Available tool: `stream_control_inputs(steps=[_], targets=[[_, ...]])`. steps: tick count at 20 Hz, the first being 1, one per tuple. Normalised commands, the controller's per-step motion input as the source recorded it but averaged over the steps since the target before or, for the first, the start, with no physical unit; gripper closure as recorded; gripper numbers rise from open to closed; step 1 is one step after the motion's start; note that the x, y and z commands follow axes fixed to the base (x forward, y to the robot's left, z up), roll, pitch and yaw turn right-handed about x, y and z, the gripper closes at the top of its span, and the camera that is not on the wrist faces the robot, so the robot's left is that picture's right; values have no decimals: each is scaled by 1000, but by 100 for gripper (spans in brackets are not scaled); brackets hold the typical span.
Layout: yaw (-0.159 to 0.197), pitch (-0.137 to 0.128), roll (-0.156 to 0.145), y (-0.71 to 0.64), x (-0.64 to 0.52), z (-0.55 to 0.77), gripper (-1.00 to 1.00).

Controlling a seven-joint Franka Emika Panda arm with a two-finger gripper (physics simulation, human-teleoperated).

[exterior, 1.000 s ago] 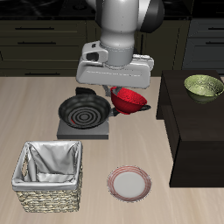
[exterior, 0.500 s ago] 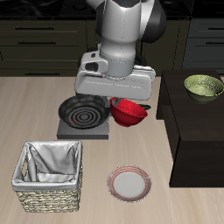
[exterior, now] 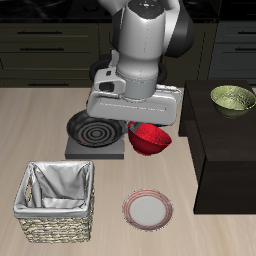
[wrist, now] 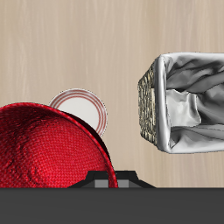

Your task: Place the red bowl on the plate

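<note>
— Red bowl first: is it held?
— Yes, the gripper has its jaws clamped on the rim, so the bowl hangs tilted, clear of the table.
— And where's the plate?
— Nearer the front edge, beside the lined basket. Carried high, I'd say, to clear the frying pan.

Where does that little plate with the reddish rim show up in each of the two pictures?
Exterior view: the plate lies near the table's front edge, beside the basket, below the held red bowl.
Wrist view: the plate peeks out from behind the red bowl, partly covered.
Shared landmark: the basket, which sits beside the plate in both.
</note>
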Motion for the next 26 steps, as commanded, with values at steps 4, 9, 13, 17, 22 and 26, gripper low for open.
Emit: stream_control_inputs(steps=[4,9,13,17,22,26], targets=[[16,-6,35,159,50,-26,100],[10,14,30,146,84,-117,100],[10,-4,-8,94,110,-54,100],[11,-17,-27,-66,80,44,100],[9,9,5,13,80,-116,100],[41,2,2,13,99,-213,100]])
